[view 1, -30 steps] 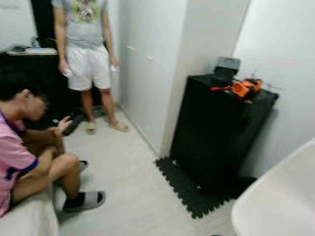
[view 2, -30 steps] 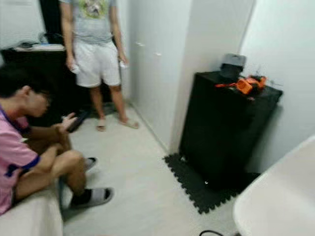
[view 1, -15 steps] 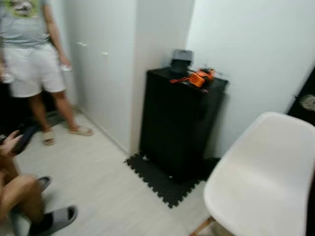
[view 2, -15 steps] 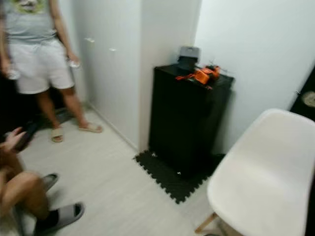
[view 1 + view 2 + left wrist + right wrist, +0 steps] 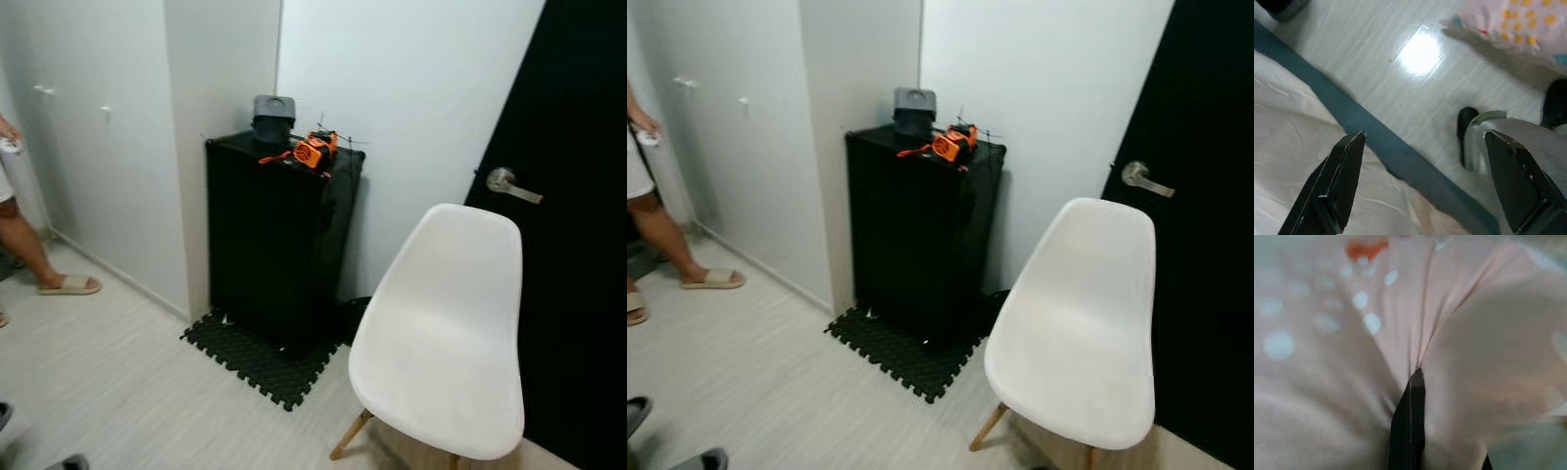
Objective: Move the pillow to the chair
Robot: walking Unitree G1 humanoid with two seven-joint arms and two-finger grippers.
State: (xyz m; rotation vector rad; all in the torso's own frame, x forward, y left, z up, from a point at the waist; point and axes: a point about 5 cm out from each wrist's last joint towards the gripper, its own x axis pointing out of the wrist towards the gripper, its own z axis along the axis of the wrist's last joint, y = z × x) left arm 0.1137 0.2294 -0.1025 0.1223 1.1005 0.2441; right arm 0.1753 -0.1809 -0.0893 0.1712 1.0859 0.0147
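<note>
While the head views look down on a pale floor (image 5: pixel 118 382), a white chair (image 5: pixel 446 333) stands at about four o'clock, its seat bare, before a black door (image 5: pixel 578 245). At eleven o'clock a black cabinet (image 5: pixel 274 245) carries an orange tool (image 5: pixel 315 150) and sits on a black foam mat (image 5: pixel 260 357). At nine o'clock a person's leg (image 5: pixel 24 250) shows. The right gripper (image 5: pixel 1409 423) has its fingers pinched together on the pink pillow (image 5: pixel 1352 357), fabric bunched around them. The left gripper (image 5: pixel 1425 188) hangs with fingers spread wide over the floor beside a white mattress (image 5: pixel 1298 161).
</note>
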